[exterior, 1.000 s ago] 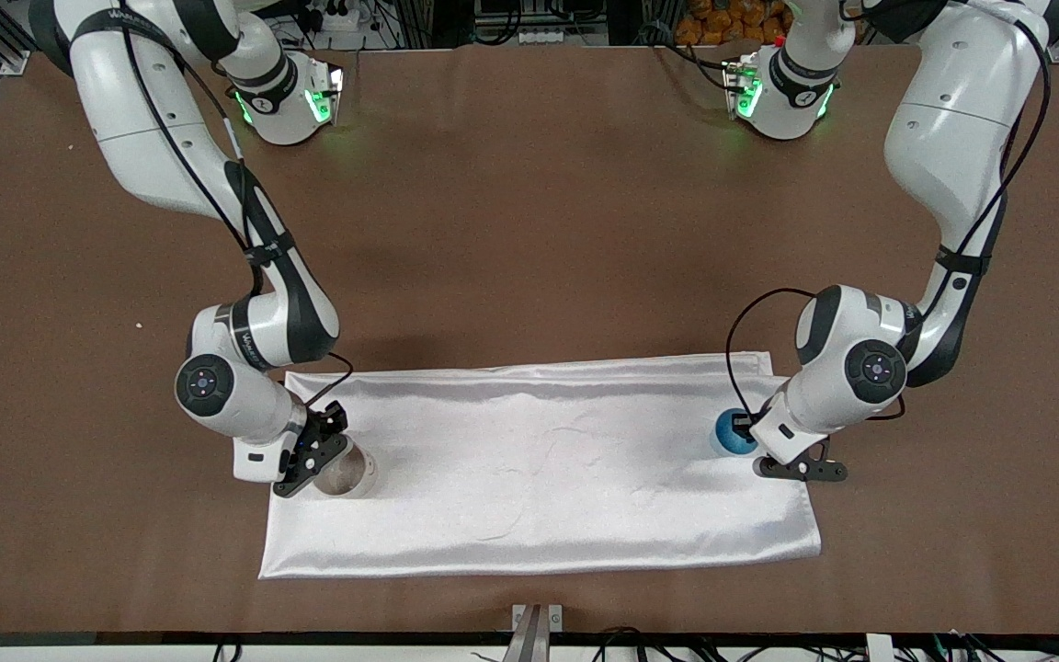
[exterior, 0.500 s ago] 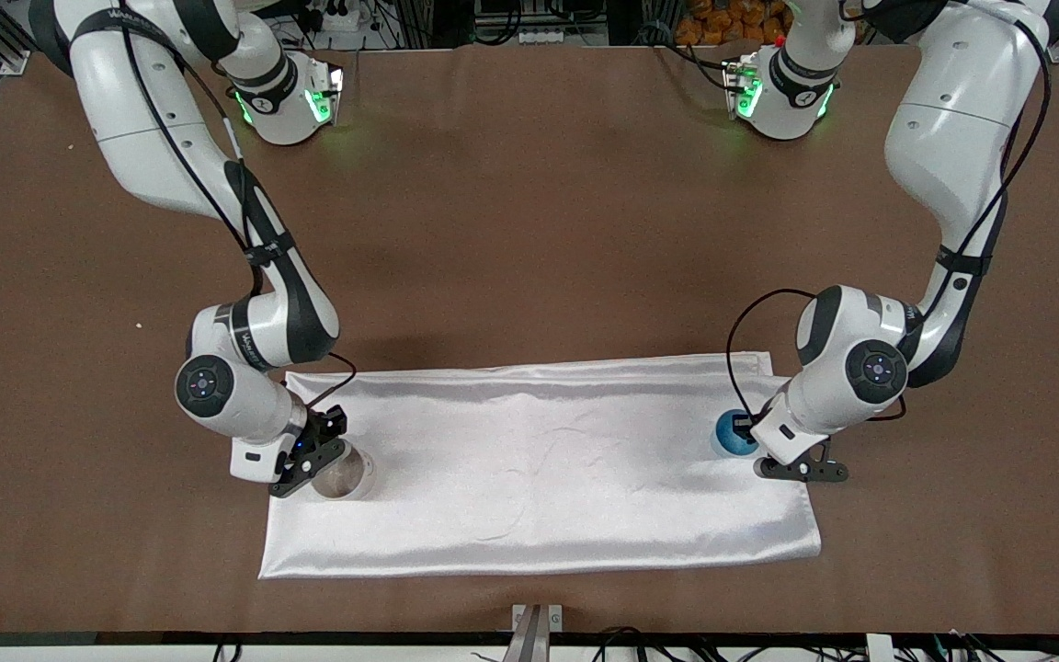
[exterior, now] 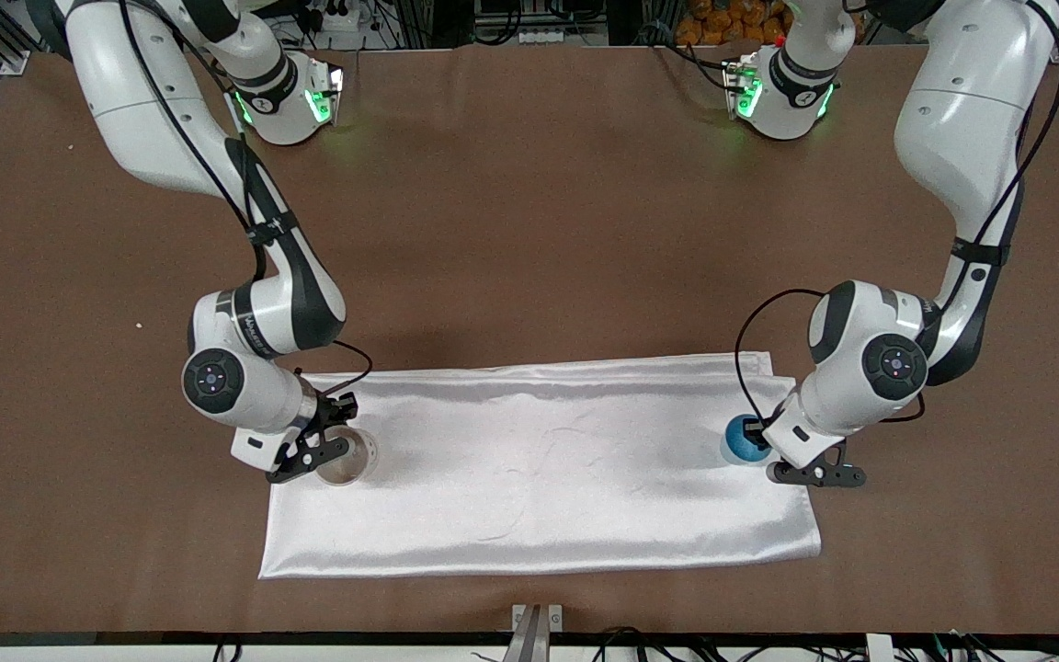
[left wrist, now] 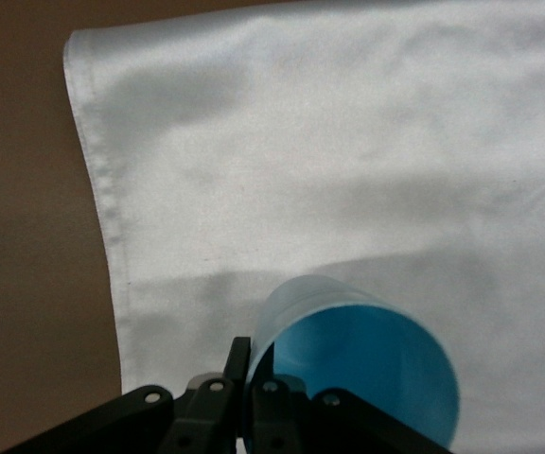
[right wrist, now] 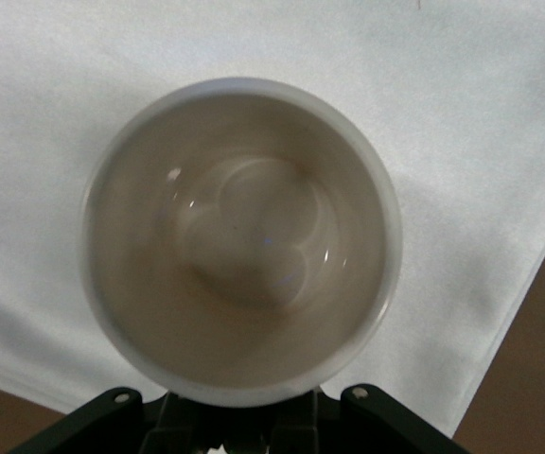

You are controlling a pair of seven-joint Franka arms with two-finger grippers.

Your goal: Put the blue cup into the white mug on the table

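Blue cup [exterior: 743, 440] in left pincer [exterior: 762, 436].

We see two glossy white arms with black joint bands and round dark caps with small coloured dots. Green lights glow on both bases, which stand well apart from the white cloth [exterior: 539, 469]. Black cables loop along each forearm. Each wrist carries a black bracket with small silver screws.
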